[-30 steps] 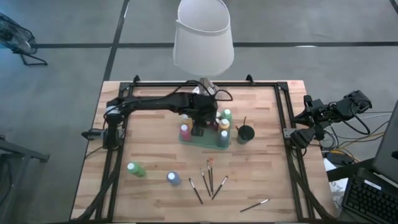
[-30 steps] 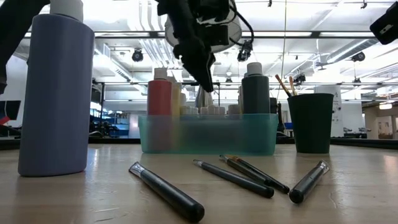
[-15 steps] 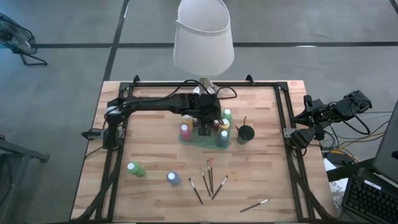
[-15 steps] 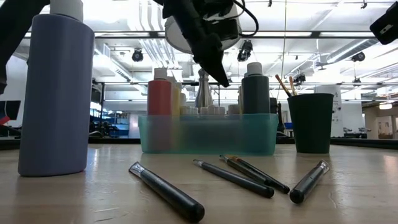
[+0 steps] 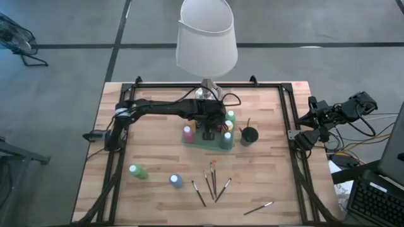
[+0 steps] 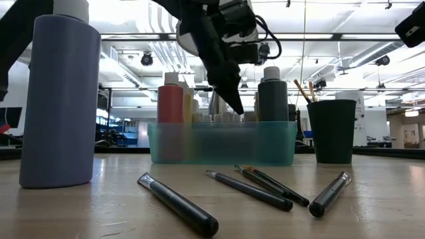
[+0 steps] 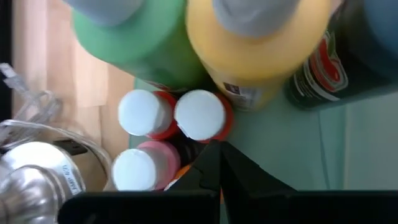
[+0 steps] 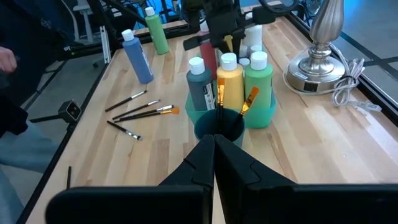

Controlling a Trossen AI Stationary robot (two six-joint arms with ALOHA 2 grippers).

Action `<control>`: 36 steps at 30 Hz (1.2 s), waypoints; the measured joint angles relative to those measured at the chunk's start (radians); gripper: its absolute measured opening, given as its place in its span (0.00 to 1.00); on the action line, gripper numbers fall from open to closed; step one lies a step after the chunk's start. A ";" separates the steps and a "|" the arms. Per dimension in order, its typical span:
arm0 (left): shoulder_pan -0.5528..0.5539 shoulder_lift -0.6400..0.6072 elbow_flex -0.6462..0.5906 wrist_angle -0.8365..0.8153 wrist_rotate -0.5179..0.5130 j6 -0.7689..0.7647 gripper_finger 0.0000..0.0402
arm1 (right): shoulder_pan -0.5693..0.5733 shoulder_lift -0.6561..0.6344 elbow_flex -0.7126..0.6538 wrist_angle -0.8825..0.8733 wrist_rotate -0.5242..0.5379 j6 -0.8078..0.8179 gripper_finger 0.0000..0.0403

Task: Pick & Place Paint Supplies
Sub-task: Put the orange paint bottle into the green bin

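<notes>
A teal tray at mid-table holds tall white-capped paint bottles: red, green, yellow and dark teal. Small bottles stand among them on the tray floor. My left gripper is shut and slants down toward the tray, its tips just over the small caps. A green bottle, a blue bottle and several paintbrushes lie on the table nearer the front. My right gripper is shut and waits off the table's right edge. My left gripper's shut fingertips come from above, slanting down, beside the red small bottle's white cap. Something orange shows right against one finger. I cannot tell whether the fingers touch either.
A black cup with brushes stands right of the tray. The lamp's silver base and white shade rise just behind the tray, with its cord on the table. One more brush lies near the front right.
My left gripper has sunk toward the tray and shifted a little toward the table's right, rolling slightly. Its fingers have come together with nothing seen between them. The bottles and brushes have kept their places.
</notes>
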 joint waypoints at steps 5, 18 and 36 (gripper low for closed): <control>0.001 0.005 -0.002 0.011 -0.023 -0.008 0.00 | 0.000 0.000 0.000 0.000 0.000 0.000 0.02; 0.002 0.056 -0.001 0.024 -0.024 -0.034 0.00 | 0.000 0.000 0.000 0.000 0.000 0.000 0.02; 0.002 0.046 0.000 0.031 -0.008 -0.053 0.00 | 0.000 0.000 0.000 0.000 0.000 0.000 0.02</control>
